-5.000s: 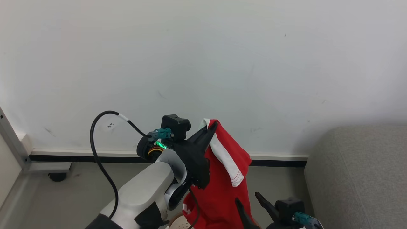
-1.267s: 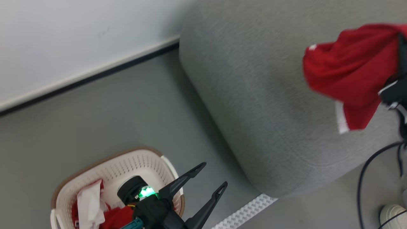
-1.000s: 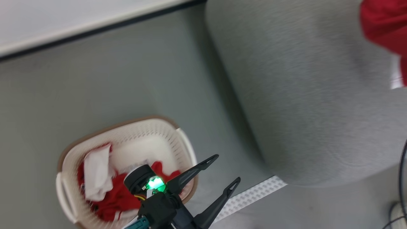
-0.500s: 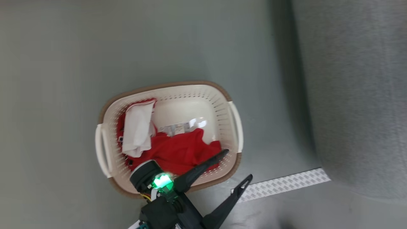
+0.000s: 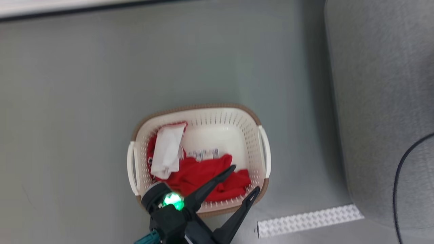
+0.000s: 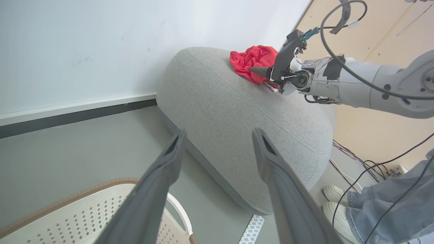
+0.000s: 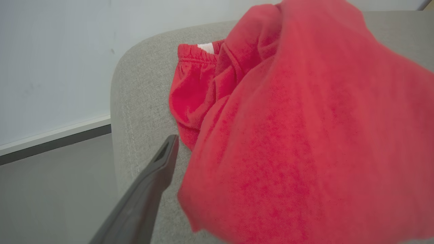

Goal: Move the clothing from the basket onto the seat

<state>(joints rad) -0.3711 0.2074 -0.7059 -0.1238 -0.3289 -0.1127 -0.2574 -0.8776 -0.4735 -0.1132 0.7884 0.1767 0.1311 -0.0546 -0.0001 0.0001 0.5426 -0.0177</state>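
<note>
Jaws of left gripper: wide apart, empty, over basket rim.
Basket: on floor, red clothing heaped inside.
Sofa: red garment lying on top.
Jaws of right gripper: apart, at that garment, one finger under cloth.

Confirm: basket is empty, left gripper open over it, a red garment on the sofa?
Wrong on the basket: the head view shows red and white clothing lying in it. The rest holds: left gripper open over it, red garment on the sofa.
</note>
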